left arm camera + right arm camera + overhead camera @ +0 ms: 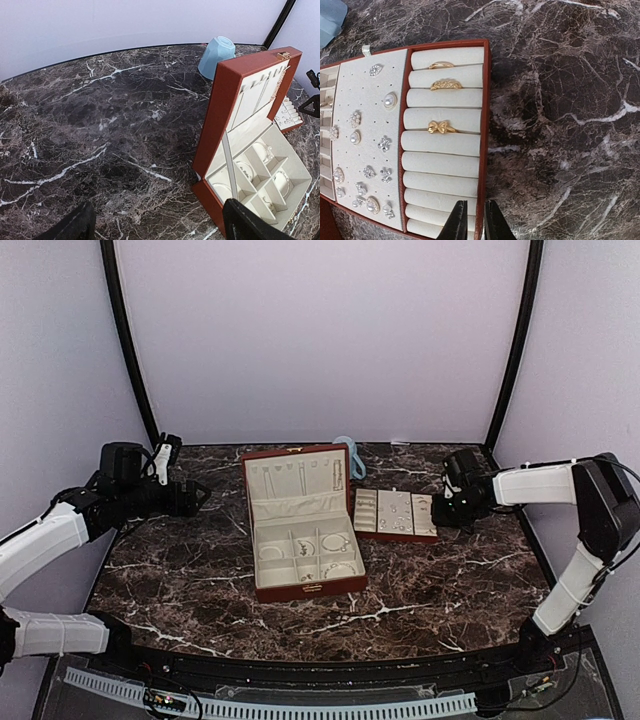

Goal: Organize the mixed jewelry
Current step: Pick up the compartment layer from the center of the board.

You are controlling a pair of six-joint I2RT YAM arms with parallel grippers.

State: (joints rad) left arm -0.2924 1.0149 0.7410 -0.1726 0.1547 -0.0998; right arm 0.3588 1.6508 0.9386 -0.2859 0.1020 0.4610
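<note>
Soft, even light from overhead fills the pale booth, leaving a faint sheen on the dark marble table (450,580) and only thin shadows beside the open box (300,530). The overhead view is slightly grainy. Up close, the tray (440,165) and jewelry (390,100) are crisp. The left gripper (160,227) shows its fingers (252,225) as dark blurs at the frame's bottom edge.
</note>
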